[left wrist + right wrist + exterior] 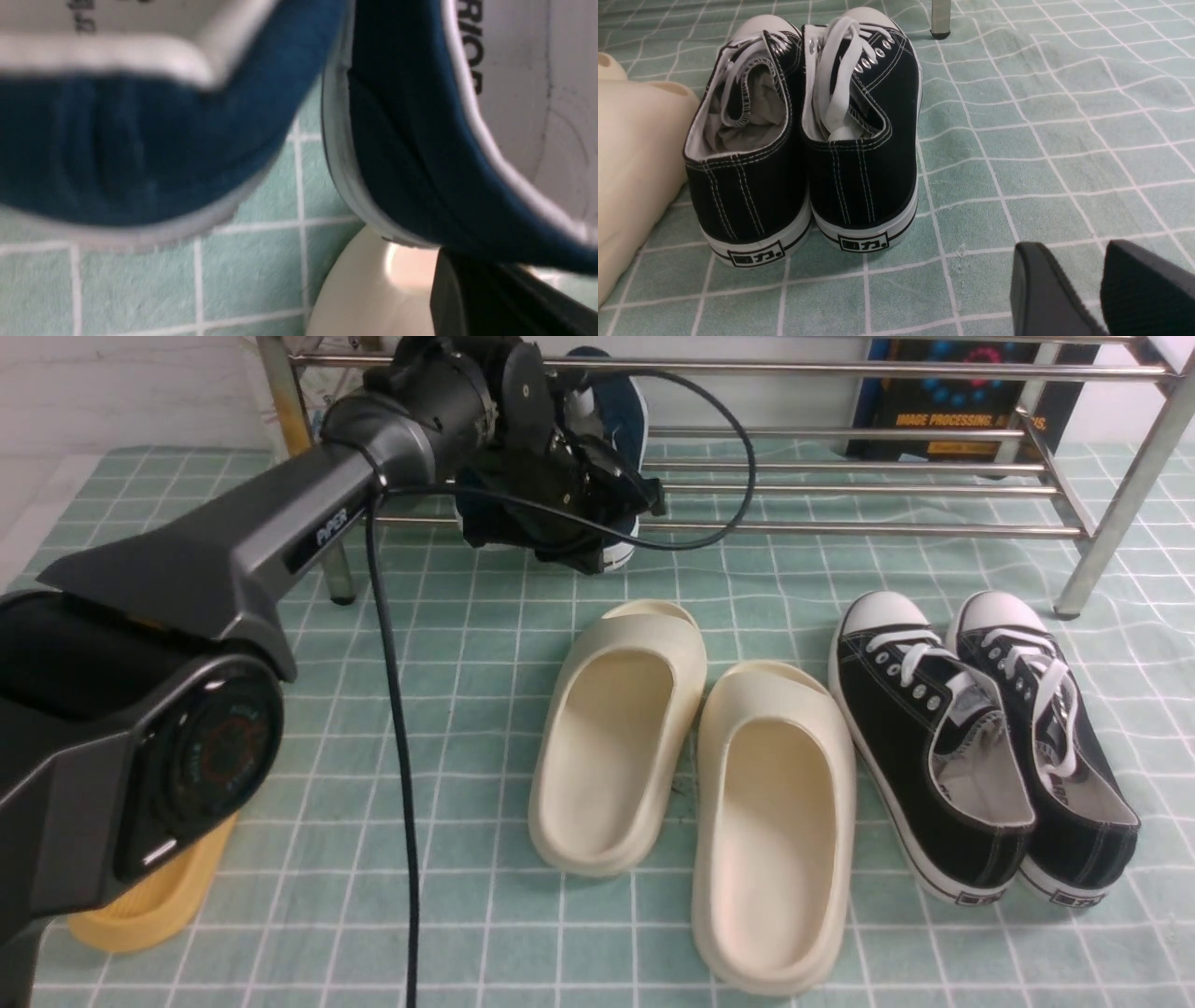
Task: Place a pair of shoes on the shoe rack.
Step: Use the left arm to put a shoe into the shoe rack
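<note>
The pair of navy slip-on shoes (618, 422) is at the left end of the shoe rack (840, 529), toes tilted up over its lower bars, mostly hidden behind my left arm. My left gripper (597, 518) is at their heel ends and looks shut with nothing between its fingers. In the left wrist view both shoes (411, 154) fill the frame, white soles side by side, with one dark finger (472, 298) under the shoe with "WARRIOR" on its insole; the other finger is hidden. My right gripper (1078, 247) is open and empty, low over the cloth on the near, heel side of the black sneakers.
Two cream foam slides (691, 775) lie in the middle of the green checked cloth. Black lace-up sneakers (980, 737) lie to their right, near a rack leg (941, 21). A yellow slide (159, 896) is under my left arm. A book (962, 401) stands behind the rack.
</note>
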You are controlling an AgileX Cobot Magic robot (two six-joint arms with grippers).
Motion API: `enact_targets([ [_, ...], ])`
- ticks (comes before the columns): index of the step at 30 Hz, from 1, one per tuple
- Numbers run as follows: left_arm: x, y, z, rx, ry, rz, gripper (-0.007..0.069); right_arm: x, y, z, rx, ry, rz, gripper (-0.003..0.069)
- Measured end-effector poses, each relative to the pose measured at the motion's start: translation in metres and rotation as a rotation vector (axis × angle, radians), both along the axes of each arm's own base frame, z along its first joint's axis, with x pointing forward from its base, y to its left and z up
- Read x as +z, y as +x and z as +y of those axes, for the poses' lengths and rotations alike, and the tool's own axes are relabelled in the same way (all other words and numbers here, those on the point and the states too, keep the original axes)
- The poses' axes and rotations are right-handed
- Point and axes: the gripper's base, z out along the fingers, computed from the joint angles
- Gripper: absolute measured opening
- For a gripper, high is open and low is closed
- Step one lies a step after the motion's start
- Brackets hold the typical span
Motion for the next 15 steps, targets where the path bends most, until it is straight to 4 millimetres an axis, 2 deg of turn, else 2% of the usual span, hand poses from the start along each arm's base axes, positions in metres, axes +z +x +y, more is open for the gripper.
enact_targets([
  [6,0.0111,0.0042,0.0013,0.008,-0.019,-0.049,-0.0013,0.0,0.0,0.0,0.0,0.0,0.0,0.0239],
  [15,0.0117,0.0041,0.004,0.007,0.006,-0.043,-0.0013,0.0,0.0,0.0,0.0,0.0,0.0,0.0239],
])
